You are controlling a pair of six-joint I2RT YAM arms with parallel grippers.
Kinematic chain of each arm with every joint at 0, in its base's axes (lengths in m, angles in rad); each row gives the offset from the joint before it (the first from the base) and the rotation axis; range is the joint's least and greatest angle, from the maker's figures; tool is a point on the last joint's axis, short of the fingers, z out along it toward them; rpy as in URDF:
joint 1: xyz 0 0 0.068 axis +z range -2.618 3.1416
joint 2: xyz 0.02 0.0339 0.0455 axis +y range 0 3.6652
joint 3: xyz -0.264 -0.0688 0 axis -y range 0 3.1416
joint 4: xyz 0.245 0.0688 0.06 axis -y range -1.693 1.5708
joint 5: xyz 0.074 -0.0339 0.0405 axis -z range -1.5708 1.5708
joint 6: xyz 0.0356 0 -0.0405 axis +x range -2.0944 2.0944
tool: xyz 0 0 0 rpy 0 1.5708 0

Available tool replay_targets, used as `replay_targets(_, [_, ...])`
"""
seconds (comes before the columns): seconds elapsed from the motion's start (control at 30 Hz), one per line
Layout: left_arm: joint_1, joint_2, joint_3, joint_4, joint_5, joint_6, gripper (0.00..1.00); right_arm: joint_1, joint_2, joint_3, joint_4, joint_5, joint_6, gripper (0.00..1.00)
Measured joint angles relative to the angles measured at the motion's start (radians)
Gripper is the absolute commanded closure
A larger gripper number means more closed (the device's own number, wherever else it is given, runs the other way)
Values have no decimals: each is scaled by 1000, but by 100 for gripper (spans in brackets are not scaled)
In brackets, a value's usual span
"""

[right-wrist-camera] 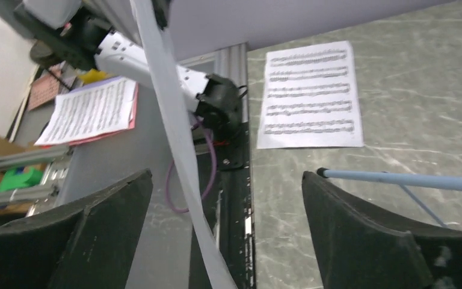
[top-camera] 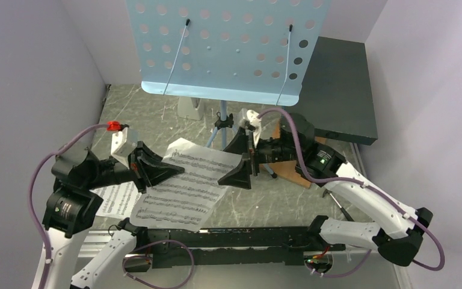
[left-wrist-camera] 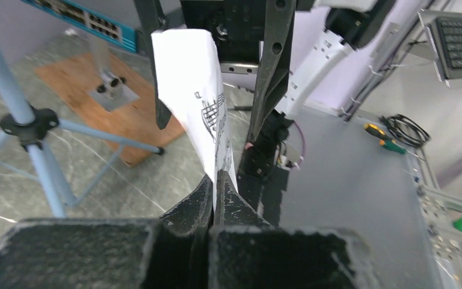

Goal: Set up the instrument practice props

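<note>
1. Top view: the music stand (top-camera: 228,48) is a smooth, light blue metal plate punched with round holes. Two thin pale wire arms lie across its face, and it stands on a slim pole at the far middle of the grey marbled table (top-camera: 277,198).
2. The small pale metronome (top-camera: 189,108) stands left of the pole and is partly hidden by the plate.
3. A white sheet of music (top-camera: 183,186), thin and bowed, hangs above the table in front of the stand. Its long axis runs far to near, leaning near-left, and the staves run across it.
4. The left gripper (top-camera: 167,171) is clamped on the sheet's left long edge. The right gripper (top-camera: 236,161) has its black wedge-shaped jaws wide apart at the far right corner.
5. A second sheet (top-camera: 117,201) lies flat near the left arm. A dark flat box (top-camera: 337,90) sits at the far right.
6. Left wrist view: the jaws are pressed together on the paper, which rises curled from the left gripper (left-wrist-camera: 215,188). The sheet of music (left-wrist-camera: 192,78) points away towards the other arm's fingers (left-wrist-camera: 271,72). The stand's blue pole and black hub (left-wrist-camera: 30,123) are at the left, over a wooden board (left-wrist-camera: 120,102).
7. Right wrist view: the right gripper (right-wrist-camera: 227,176) is spread wide. The sheet of music (right-wrist-camera: 168,120) shows edge-on as a white strip between the jaws, touching neither. The second sheet (right-wrist-camera: 310,96) lies flat beyond, and a blue stand leg (right-wrist-camera: 397,179) crosses at the right.
</note>
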Motion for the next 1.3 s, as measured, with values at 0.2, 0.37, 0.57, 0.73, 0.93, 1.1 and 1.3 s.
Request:
replay_targets(0.2, [0, -25, 8, 118, -109, -103, 100, -104, -117, -139, 231, 6, 156, 0])
replay_targets(0.37, [0, -50, -72, 355, -178, -281, 100, -109, -168, -275, 556, -37, 332, 9])
replay_targets(0.57, [0, -33, -110, 573, -219, -446, 100, -108, -122, -384, 930, -48, 566, 37])
replay_targets(0.73, [0, -18, -118, 719, -235, -538, 100, -108, -82, -426, 1177, -21, 707, 51])
replay_targets(0.93, [0, 8, -118, 813, -248, -588, 100, -108, -31, -430, 1404, 36, 829, 60])
replay_targets(1.1, [0, 16, -118, 836, -272, -605, 100, -108, 18, -429, 1512, 59, 893, 83])
replay_targets(1.3, [0, 69, -67, 801, -290, -598, 65, -108, 12, -395, 1441, 101, 851, 100])
